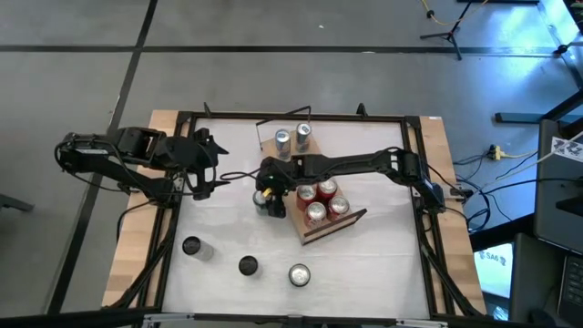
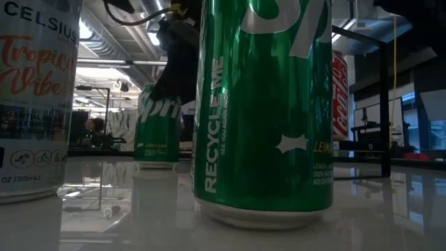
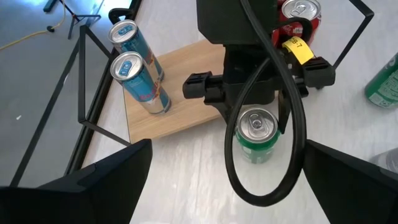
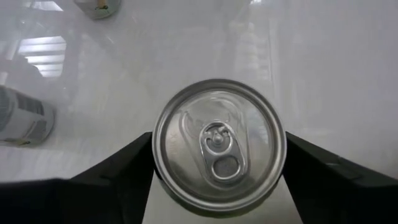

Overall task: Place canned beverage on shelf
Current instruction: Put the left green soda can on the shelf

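Right pincer [image 1: 267,198] of mine is down over a green can [image 3: 257,134] that stands upright on the white table [image 1: 364,264], just off the long edge of the shelf [image 3: 180,93]. Looking past my own fingers [image 4: 115,171], both sit snug against the can's sides with its silver lid and pull tab dead centre between them, so I'd call that a grip, jaws only partway closed because the can fills the gap. Can's still on the tabletop, not on the board.

Shelf is the light-wood board lying at an angle mid-table, with four red cans [image 1: 317,202] at the brown-rim end and two slim blue-and-silver cans [image 3: 138,74] at the wire-frame end.

My left pincer [image 1: 208,173] just hangs off to the side, jaws wide, nothing in them.

Three more cans [image 1: 248,265] stand well apart along the near edge of the table.
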Robot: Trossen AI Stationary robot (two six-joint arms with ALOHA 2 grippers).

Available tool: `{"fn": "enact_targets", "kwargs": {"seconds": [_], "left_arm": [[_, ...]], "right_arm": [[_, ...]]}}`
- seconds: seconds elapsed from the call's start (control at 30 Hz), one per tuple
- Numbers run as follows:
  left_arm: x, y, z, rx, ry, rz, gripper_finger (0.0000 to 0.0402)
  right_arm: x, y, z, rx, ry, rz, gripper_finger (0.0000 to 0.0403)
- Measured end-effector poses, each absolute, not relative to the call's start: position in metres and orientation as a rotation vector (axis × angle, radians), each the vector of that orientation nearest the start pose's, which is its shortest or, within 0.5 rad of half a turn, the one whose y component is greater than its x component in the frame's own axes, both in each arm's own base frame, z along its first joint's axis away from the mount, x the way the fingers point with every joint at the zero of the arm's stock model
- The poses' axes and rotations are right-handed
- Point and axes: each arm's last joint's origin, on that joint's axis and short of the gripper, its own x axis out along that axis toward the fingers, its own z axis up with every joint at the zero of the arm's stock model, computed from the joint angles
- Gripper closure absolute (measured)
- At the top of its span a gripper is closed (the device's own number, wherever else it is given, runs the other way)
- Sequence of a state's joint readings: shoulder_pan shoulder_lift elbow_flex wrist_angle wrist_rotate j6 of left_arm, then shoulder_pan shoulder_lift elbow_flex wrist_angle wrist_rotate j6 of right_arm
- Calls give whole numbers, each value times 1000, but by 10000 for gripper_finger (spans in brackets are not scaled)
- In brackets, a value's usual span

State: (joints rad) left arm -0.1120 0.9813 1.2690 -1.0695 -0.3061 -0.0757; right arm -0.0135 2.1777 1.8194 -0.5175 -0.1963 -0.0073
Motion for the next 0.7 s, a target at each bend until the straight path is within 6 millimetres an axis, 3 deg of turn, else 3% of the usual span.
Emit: {"fn": "enact_targets", "kwargs": {"seconds": [0.2,0.7], "left_arm": [[159,-9,383,91,758,213,8],[159,-9,383,91,758,213,8]], "right_arm": [[481,-1,234,93,915,182,111],[461,-3,349,17,870,211,113]]}}
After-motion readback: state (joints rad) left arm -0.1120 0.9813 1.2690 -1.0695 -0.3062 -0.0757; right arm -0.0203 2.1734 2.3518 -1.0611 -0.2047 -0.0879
